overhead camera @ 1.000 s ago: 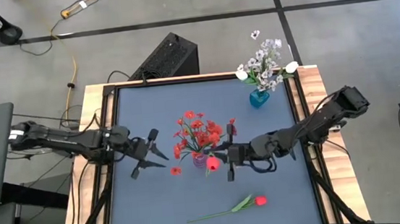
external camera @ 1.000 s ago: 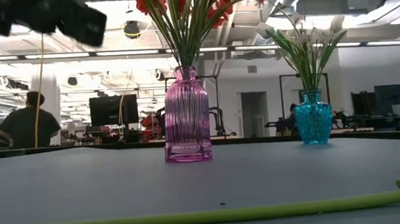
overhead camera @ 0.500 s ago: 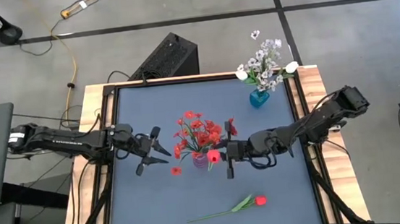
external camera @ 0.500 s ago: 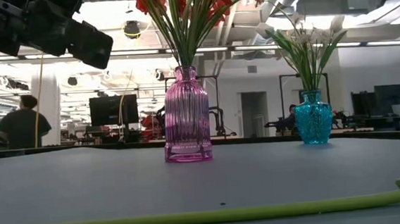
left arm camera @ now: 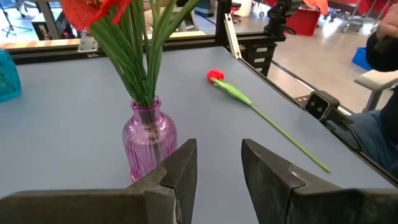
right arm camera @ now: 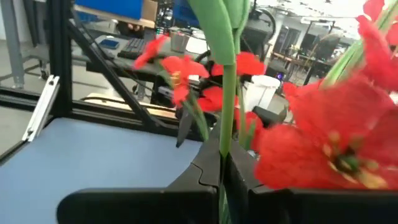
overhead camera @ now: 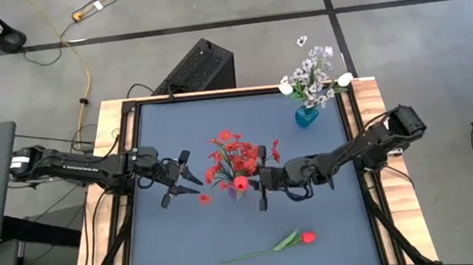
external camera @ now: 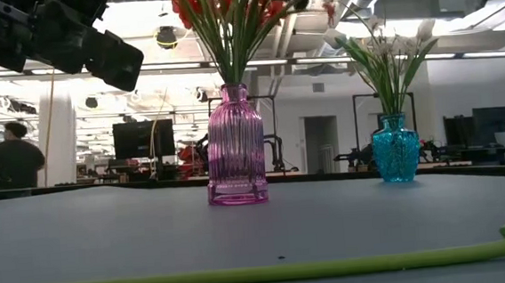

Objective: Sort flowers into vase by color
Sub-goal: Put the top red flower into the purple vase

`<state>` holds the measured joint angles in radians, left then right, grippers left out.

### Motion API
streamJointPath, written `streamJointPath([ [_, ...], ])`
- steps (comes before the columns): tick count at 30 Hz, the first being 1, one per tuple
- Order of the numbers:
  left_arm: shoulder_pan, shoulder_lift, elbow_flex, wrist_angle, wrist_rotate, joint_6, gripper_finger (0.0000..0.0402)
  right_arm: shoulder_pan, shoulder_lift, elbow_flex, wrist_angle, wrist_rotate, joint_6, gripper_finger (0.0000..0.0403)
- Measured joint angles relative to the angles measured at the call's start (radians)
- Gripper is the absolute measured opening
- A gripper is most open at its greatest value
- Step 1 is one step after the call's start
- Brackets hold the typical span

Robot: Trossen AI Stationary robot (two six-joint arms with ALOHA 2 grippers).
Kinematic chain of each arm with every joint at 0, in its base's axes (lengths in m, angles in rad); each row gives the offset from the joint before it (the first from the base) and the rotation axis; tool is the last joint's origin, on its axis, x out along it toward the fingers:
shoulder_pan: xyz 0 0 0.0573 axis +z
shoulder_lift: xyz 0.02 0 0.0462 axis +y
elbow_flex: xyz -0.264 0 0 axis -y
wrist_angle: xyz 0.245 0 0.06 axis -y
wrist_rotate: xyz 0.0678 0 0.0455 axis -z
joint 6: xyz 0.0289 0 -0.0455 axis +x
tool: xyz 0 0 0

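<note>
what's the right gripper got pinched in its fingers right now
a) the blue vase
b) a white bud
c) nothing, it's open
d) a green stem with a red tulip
d: the right gripper is shut on a green stem, and from above its red tulip sits over the pink vase, whose bunch is red flowers.
</note>
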<state>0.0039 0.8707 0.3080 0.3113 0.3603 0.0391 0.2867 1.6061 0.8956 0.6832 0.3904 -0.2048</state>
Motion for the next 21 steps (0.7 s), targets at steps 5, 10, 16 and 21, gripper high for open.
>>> streamJointPath([
  [5, 0.0, 0.0, 0.0, -0.003, 0.0, -0.01, 0.0113, -0.015, 0.002, 0.0, -0.034, 0.001, 0.046, 0.0029],
  [10, 0.0, 0.0, 0.0, -0.004, 0.0, -0.009, 0.0113, -0.027, 0.002, 0.0, -0.07, 0.001, 0.085, 0.0031],
  [16, 0.0, 0.0, 0.0, -0.005, 0.0, -0.008, 0.0113, -0.034, 0.003, -0.001, -0.089, 0.001, 0.099, 0.0037],
  [21, 0.0, 0.0, 0.0, -0.006, 0.0, -0.01, 0.0113, -0.04, 0.003, -0.001, -0.098, 0.001, 0.1, 0.0064],
])
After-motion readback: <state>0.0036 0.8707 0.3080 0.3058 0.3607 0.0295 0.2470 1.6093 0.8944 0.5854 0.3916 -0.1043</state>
